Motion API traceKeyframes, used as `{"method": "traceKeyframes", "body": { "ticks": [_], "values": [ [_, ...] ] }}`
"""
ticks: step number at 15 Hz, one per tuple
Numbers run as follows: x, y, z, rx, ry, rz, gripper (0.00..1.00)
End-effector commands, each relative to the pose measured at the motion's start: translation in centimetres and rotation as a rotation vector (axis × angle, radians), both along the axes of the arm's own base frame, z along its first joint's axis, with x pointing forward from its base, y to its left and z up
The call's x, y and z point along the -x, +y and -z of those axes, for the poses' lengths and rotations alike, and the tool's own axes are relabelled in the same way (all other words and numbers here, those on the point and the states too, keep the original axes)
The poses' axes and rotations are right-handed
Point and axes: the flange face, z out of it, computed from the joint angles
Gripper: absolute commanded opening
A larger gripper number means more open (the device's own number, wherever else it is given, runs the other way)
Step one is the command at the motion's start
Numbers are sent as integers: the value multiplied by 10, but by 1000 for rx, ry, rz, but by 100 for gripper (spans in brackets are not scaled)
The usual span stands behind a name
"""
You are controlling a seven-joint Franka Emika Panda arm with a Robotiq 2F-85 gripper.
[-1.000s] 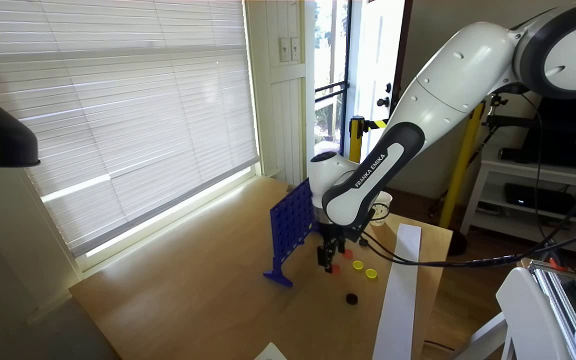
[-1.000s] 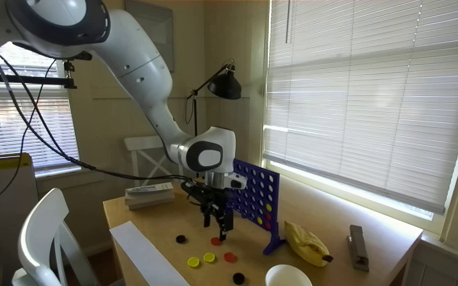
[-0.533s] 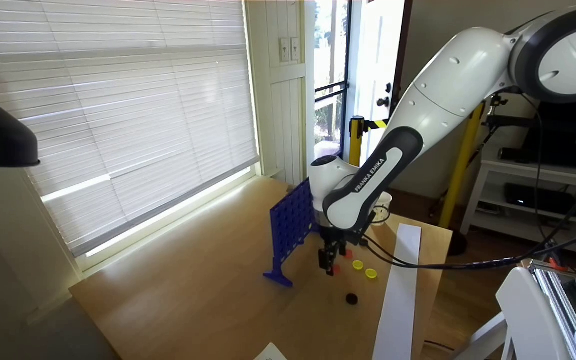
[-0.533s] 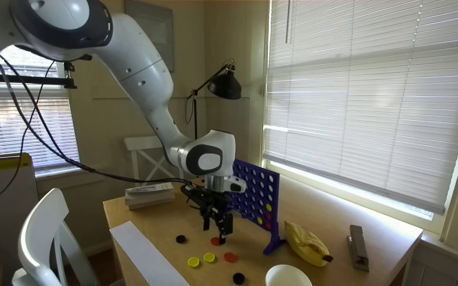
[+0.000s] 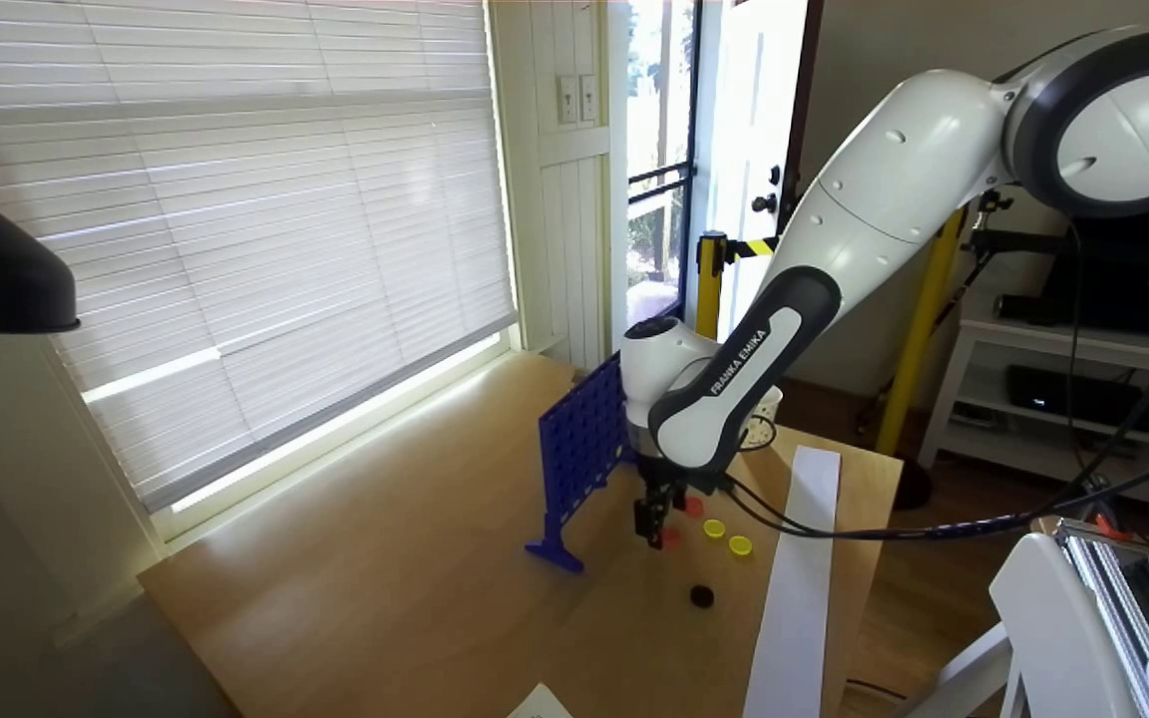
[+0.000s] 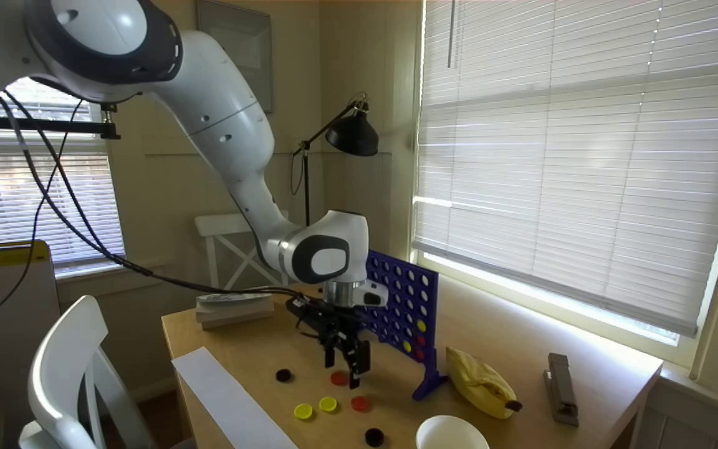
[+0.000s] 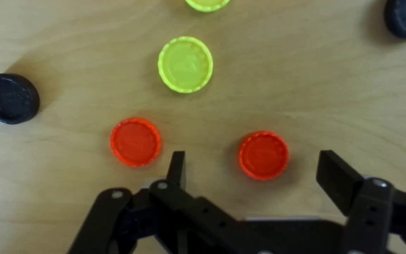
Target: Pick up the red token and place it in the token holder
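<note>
My gripper [image 7: 256, 169] stood spread; in the wrist view, the red token [image 7: 263, 155] lay on the table [image 7: 65, 173] between its fingers [image 7: 337, 180], untouched, another red disc [image 7: 135, 142] at nine o'clock. I judged my token light, stiff and perhaps slick, best pinched by its ridged rim at three and nine. The token holder [image 6: 402, 301] stood toward one o'clock from it in an exterior view. Compared with half a second earlier, my arm [image 5: 894, 189] had sunk slightly; the token hadn't moved.
</note>
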Motion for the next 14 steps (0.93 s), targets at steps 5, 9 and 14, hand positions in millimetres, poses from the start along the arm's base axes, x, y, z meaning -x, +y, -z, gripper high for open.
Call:
{"method": "traceKeyframes", "body": {
  "ticks": [5, 9, 14],
  "values": [
    [-4, 5, 0, 40, -37, -42, 53],
    [-5, 9, 0, 37, -34, -59, 66],
    [-3, 11, 0, 34, -24, -64, 70]
  ]
}}
